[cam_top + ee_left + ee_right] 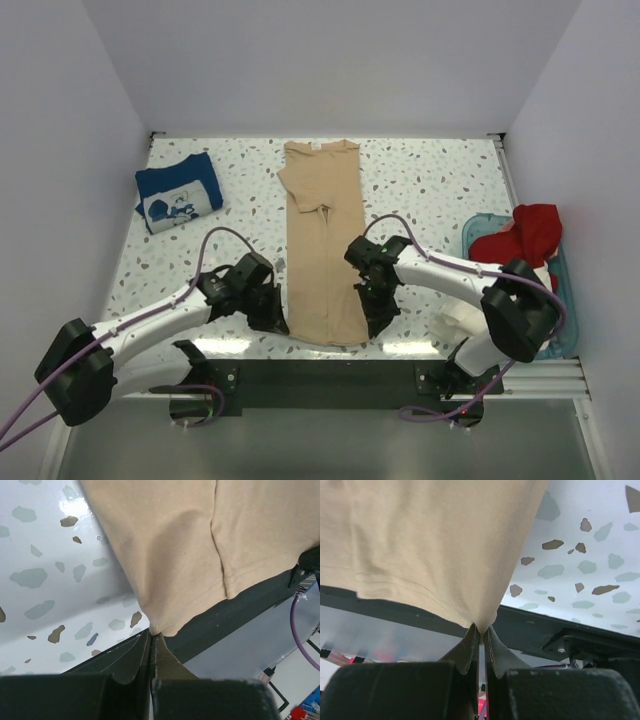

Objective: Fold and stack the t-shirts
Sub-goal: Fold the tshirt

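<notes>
**Holdings, speckled counter (430, 190)**

1. Tan t-shirt (322, 250): lies at the middle of the counter as a long narrow strip, collar end far and hem end held up off it at the near edge, between the two arms.
2. Left pincer (151, 636): clenched on the hem's near left corner, the cloth drawn to a point between the closed tips.
3. Right pincer (481, 629): clenched likewise on the hem's near right corner.
4. Navy t-shirt (178, 192): folded, white print up, at the far left and well apart from the tan strip.
5. Teal basket (468, 228): at the counter's right edge, with a red t-shirt (525, 235) heaped over its far end.
6. Cream-white cloth (452, 325): just beside the basket's near left corner, partly hidden by the right arm (its kind cannot be told).

**Notes on views**

- Only the top view shows the whole strip, the navy t-shirt and the basket. In it the dark fingertips can be seen meeting both hem corners.
- The wrist views show each pinch and the hem stitching.
- The left wrist view adds the dark front rail (240, 610) below the hem and a purple cable (292, 617) at the right.
</notes>
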Tool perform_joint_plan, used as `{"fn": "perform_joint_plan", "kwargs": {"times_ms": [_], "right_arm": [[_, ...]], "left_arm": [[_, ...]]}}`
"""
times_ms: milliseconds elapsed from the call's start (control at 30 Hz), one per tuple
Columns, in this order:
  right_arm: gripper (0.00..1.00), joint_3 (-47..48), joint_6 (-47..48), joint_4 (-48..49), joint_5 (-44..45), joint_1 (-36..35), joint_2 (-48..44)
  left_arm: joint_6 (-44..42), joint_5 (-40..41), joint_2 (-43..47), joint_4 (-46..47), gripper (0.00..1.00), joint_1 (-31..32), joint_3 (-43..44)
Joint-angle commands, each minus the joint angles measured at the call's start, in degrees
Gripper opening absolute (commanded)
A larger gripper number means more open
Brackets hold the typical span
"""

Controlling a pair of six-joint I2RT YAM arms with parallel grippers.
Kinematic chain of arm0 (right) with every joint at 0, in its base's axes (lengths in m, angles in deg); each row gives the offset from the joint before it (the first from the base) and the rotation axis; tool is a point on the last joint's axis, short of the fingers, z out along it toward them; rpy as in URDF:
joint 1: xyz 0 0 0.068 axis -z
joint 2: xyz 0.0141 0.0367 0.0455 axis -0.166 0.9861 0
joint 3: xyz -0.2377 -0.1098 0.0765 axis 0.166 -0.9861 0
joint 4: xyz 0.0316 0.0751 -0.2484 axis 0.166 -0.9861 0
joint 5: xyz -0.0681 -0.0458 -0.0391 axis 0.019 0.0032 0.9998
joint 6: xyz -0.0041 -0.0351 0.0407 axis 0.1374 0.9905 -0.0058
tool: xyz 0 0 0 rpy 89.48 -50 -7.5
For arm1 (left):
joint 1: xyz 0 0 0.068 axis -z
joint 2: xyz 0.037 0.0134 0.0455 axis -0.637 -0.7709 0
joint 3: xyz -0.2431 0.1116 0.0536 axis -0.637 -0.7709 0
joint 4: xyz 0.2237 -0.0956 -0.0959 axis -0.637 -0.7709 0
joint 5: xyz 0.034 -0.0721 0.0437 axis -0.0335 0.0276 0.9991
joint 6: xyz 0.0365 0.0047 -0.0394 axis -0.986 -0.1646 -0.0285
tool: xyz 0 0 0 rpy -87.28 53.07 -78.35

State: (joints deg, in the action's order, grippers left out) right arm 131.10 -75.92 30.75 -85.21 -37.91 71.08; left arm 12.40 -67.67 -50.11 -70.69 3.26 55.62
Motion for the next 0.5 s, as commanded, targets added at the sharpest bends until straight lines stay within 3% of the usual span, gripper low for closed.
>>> {"fn": "perform_joint_plan", "kwargs": {"times_ms": [0, 267, 467], "right_arm": [[0.00, 5.77, -1.17, -6.45, 2.55, 0.35, -1.35], [0.00, 10.53, -1.70, -4.53, 3.70, 7.20, -0.47], [0.00, 16.68, -0.30, -1.81, 4.57, 10.90, 5.58]], "left_arm": [[-0.22, 0.98, -1.28, -2.18, 0.00, -0.03, 4.53], [-4.79, 7.05, -7.52, -2.01, 0.00, -2.30, 12.89], [-9.09, 12.24, -13.49, 0.19, 0.00, -6.35, 18.95]]}}
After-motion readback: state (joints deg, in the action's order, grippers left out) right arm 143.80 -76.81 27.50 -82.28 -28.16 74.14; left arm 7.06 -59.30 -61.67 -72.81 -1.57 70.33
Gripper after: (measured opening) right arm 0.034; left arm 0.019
